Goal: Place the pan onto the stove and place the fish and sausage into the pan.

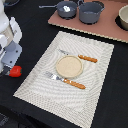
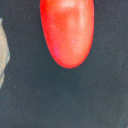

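The grey-blue pan (image 1: 66, 9) sits on the pinkish-brown stove (image 1: 107, 31) at the back, its thin handle pointing to the exterior view's left. The white fish (image 1: 66, 8) lies inside it. The red sausage (image 1: 16, 71) is at the exterior view's left edge, off the placemat, right at the tip of my gripper (image 1: 11, 70). In the wrist view the sausage (image 2: 67, 31) fills the upper part over dark cloth, and no fingers show. I cannot tell whether the jaws are around it or only beside it.
A larger grey pot (image 1: 91, 12) stands on the stove beside the pan, and another pot (image 1: 123, 19) is at the exterior view's right edge. A striped placemat (image 1: 95, 85) holds a tan plate (image 1: 68, 66), a fork (image 1: 65, 81) and a knife (image 1: 82, 57).
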### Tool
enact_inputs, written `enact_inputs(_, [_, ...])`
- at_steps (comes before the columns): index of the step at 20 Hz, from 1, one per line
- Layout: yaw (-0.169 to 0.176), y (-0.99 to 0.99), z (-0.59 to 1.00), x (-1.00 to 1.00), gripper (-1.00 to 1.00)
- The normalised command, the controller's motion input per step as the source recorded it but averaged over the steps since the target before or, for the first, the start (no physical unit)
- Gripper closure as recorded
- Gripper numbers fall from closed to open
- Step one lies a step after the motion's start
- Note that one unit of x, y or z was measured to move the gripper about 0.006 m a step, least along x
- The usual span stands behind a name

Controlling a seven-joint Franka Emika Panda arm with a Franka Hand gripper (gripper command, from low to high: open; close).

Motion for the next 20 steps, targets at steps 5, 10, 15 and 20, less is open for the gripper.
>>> enact_inputs(5, [0.017,-0.1,-0.29,0.0,-1.0])
enact_inputs(10, [0.014,-0.09,-0.25,0.0,-1.0])
enact_inputs(15, [0.01,-0.06,-0.19,0.01,-1.0])
enact_inputs(20, [0.006,-0.07,-0.19,0.0,1.0])
